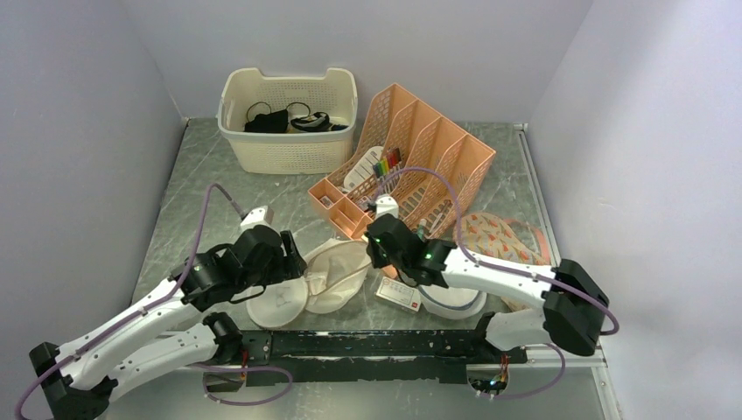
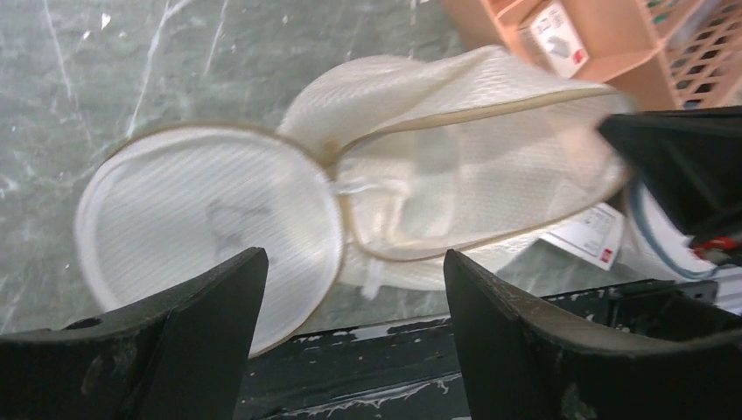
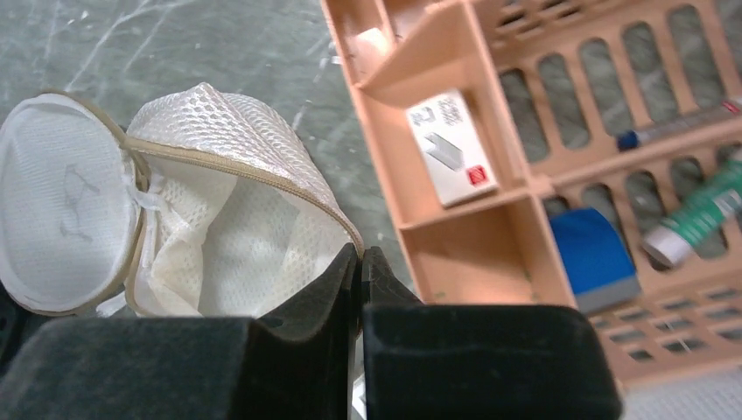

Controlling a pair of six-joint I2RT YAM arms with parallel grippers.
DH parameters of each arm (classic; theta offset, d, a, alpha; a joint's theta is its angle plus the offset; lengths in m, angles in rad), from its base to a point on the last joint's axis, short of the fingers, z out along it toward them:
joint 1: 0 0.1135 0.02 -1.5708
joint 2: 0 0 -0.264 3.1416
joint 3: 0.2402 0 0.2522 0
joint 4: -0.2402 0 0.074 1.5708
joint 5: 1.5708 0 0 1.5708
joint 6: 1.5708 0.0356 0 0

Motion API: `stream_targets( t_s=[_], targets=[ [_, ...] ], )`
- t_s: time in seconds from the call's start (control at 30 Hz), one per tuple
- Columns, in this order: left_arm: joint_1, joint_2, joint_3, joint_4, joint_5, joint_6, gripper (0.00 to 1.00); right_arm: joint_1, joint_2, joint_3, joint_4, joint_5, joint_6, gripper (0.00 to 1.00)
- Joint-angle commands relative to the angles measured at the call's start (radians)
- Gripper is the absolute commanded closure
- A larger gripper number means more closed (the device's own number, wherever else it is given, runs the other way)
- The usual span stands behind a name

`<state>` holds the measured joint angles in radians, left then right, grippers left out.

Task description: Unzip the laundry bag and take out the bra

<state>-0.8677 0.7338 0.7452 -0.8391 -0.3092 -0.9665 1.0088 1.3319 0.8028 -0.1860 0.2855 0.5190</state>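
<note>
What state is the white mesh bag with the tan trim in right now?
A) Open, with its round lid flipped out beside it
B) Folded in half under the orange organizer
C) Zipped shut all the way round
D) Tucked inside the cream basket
A: the laundry bag gapes open so its inside shows, and its round lid lies flat beside it, joined only at the rim.

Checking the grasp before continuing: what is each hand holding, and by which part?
The right hand is shut on the laundry bag, pinching its open tan-trimmed rim. The left hand is open, holding nothing.
</note>
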Motion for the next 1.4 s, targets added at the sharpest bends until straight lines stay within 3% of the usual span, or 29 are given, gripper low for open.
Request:
stream_targets(
  t_s=[0.0,0.13,0.27,0.33,0.7,0.93,1.07,1.13,1.23,1.37],
  targets=[
    [-0.005,0.003,-0.025,-0.027,-0.049,-0.055,0.16,-0.019,-0.112,-0.078,0.038,0.091,0.063,0.99],
    [-0.004,0.028,-0.024,-0.136,-0.145,-0.214,0.19,-0.022,-0.153,-0.121,0.038,0.113,0.080,0.99],
    [-0.004,0.104,-0.041,-0.279,-0.213,-0.407,0.30,-0.024,-0.176,-0.129,0.042,0.098,0.083,0.99],
    [-0.005,0.130,-0.047,-0.355,-0.251,-0.527,0.31,-0.023,-0.188,-0.136,0.059,0.091,0.077,0.99],
    [-0.004,0.239,-0.156,-0.230,-0.236,-0.564,0.25,-0.024,-0.220,-0.149,0.101,0.078,0.041,0.99],
    [-0.004,0.260,-0.279,-0.077,-0.144,-0.578,0.49,-0.024,-0.222,-0.154,0.115,0.071,0.042,0.99],
    [-0.005,0.291,-0.310,-0.034,-0.136,-0.574,0.54,-0.024,-0.223,-0.163,0.115,0.084,0.046,0.99],
    [-0.004,0.303,-0.312,-0.022,-0.142,-0.573,0.63,-0.024,-0.224,-0.160,0.105,0.084,0.052,0.99],
    [-0.005,0.293,-0.268,-0.092,-0.194,-0.583,0.87,-0.024,-0.232,-0.167,0.108,0.071,0.058,0.98],
    [-0.005,0.224,-0.105,-0.311,-0.293,-0.585,0.93,-0.024,-0.199,-0.152,0.115,0.033,0.047,0.98]
  ],
)
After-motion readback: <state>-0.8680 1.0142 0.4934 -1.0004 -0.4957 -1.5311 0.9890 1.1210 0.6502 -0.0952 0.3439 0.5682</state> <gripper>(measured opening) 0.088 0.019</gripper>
